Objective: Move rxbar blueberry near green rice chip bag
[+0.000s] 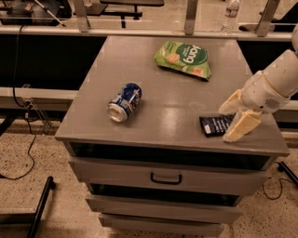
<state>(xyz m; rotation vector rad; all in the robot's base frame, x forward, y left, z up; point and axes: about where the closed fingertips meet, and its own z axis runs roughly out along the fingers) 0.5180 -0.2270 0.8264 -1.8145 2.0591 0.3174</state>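
Observation:
The rxbar blueberry [212, 125], a small flat dark navy wrapper, lies near the front right of the grey cabinet top [172, 97]. My gripper [224, 124] comes in from the right. Its two pale fingers are open and straddle the bar's right end, one behind it and one in front [238, 128]. The bar's right end is hidden by the fingers. The green rice chip bag [184, 58], crinkled light green with white lettering, lies at the back of the top, well apart from the bar.
A blue and silver drink can [124, 102] lies on its side at the left middle of the top. Drawers with a dark handle [165, 178] sit below the front edge. A water bottle [231, 14] stands behind the cabinet.

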